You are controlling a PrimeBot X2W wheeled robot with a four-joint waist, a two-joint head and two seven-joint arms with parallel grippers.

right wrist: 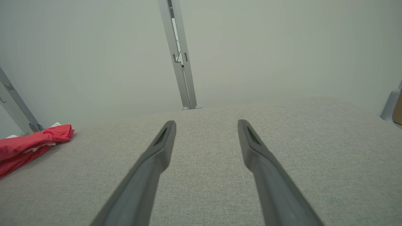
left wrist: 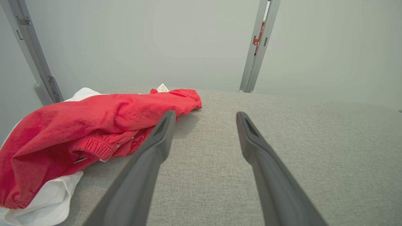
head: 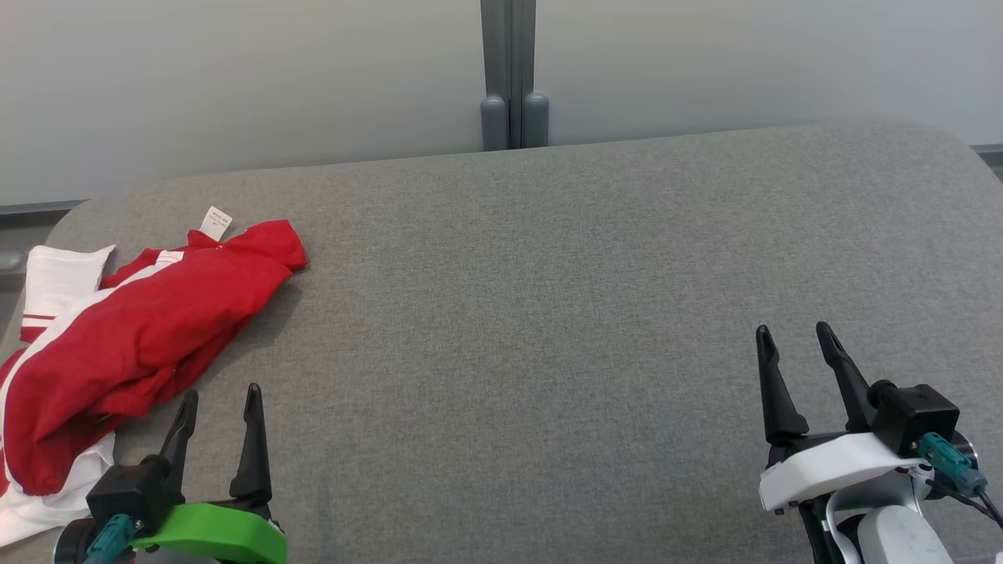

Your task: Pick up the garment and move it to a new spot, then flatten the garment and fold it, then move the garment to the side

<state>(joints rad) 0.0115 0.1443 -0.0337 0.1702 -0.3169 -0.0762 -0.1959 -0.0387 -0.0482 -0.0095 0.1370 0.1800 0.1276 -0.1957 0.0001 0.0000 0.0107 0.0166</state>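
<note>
A crumpled red and white garment (head: 133, 345) lies in a heap at the far left of the grey surface, a small white label sticking up at its back edge. In the left wrist view the garment (left wrist: 81, 125) spreads across the left half, just left of my fingers. My left gripper (head: 221, 395) stands open at the lower left, its tips right beside the heap's near edge, holding nothing. My right gripper (head: 793, 333) stands open at the lower right, far from the cloth, with nothing between its fingers. From the right wrist view the garment (right wrist: 29, 141) shows at the far left edge.
The grey fabric-covered surface (head: 548, 313) stretches wide between the two grippers and has rounded back corners. Behind it a pale wall carries a grey vertical post (head: 509, 78). The surface's left edge runs close by the garment.
</note>
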